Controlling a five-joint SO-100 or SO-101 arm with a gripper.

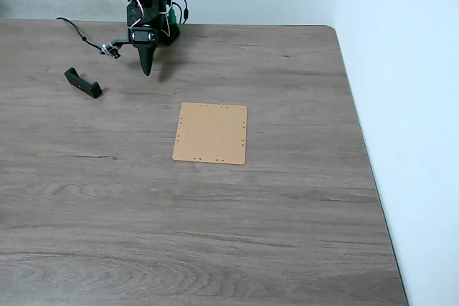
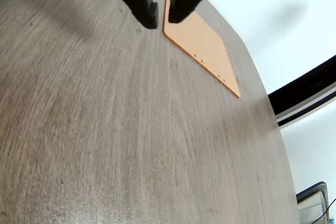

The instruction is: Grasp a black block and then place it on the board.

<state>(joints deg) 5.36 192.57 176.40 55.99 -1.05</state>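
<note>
As seen wrist-side, jaws slightly apart, empty.

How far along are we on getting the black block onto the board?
Nothing looks done yet. The black block lies on the table, left of the arm in the fixed view, apart from the board, which is bare. The gripper hangs slightly open and empty. Reaching, grasping, carrying and placing all remain.
</note>
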